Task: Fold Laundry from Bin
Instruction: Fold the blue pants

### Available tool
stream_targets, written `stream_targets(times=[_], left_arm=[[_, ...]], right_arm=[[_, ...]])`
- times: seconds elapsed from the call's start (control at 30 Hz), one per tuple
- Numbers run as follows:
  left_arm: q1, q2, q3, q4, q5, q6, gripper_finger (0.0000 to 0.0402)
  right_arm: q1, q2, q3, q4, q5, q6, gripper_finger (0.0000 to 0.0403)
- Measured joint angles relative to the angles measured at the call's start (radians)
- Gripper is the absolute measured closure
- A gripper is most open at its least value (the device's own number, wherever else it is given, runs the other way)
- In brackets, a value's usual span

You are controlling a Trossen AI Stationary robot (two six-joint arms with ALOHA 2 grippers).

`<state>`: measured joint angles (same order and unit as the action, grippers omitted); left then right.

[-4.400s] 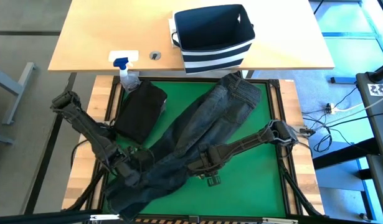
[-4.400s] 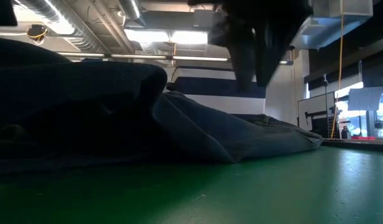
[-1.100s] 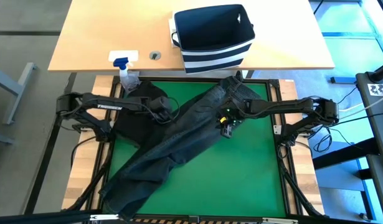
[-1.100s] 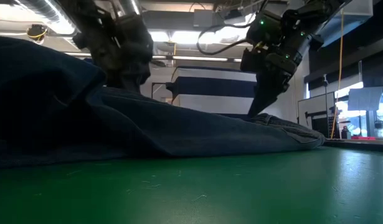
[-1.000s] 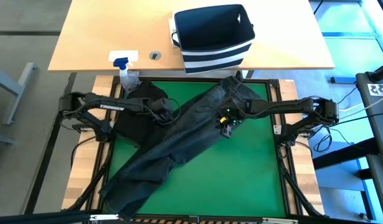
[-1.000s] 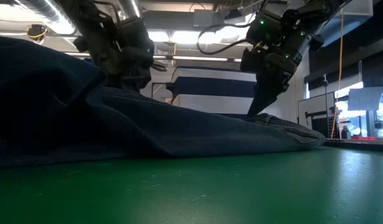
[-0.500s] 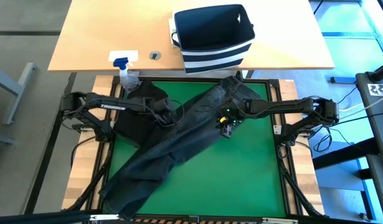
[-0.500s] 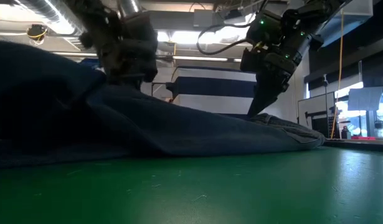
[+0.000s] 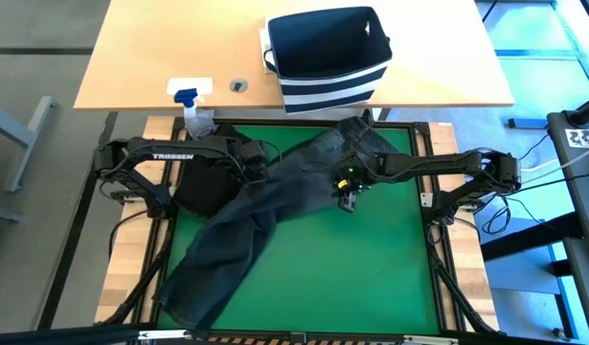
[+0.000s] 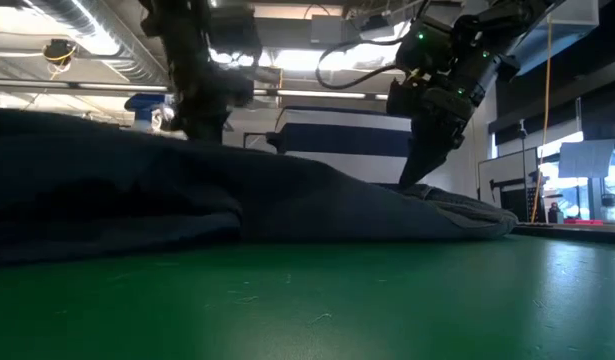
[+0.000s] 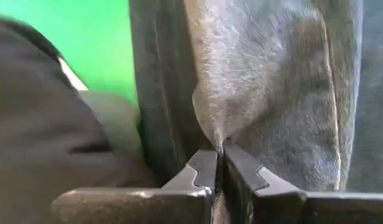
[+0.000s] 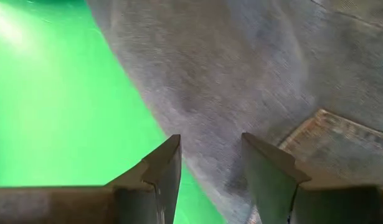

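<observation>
Two garments lie on the green surface (image 9: 371,268): a pair of jeans (image 9: 246,230) stretched slantwise and a black piece (image 9: 203,182) beside it. The jeans are being spread, a fold pinched in the closed left fingers (image 11: 219,171), while the right fingers (image 12: 207,168) hover parted over their edge beside a pocket; flattening seems called for next. Nothing is seen inside the bin (image 9: 328,77).

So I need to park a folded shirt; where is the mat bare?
The green mat is bare toward its near right, bordered by the jeans and the right gripper. The far left is crowded: black garment, left gripper.
</observation>
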<state>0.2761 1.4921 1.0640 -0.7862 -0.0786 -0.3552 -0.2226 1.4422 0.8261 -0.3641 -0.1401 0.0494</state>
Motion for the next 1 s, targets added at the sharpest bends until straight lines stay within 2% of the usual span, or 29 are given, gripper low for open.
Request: stream_targets(times=[0.23,0.37,0.5,0.6,0.7,1.0], left_arm=[[0.008,0.019,-0.011,0.017,0.157,0.048,0.0335],[0.013,0.014,0.099,-0.126,0.169,0.022,0.0301],[-0.034,-0.005,0.241,-0.217,0.168,0.009,0.0288],[-0.11,-0.02,0.299,-0.223,0.179,-0.071,0.0289],[-0.212,-0.024,0.298,-0.213,0.169,-0.178,0.0291],[-0.572,-0.023,0.135,-0.119,0.127,-0.648,0.0291]], right_arm=[[0.0,0.0,0.0,-0.007,0.074,-0.001,0.0237],[-0.009,-0.005,0.019,-0.067,0.107,-0.05,0.0237],[-0.064,-0.009,0.047,-0.127,0.131,-0.144,0.0237],[-0.144,0.005,0.047,-0.131,0.109,-0.211,0.0237],[-0.229,0.036,0.046,-0.124,0.068,-0.268,0.0237],[-0.37,0.208,0.046,0.046,-0.038,-0.381,0.0237]])
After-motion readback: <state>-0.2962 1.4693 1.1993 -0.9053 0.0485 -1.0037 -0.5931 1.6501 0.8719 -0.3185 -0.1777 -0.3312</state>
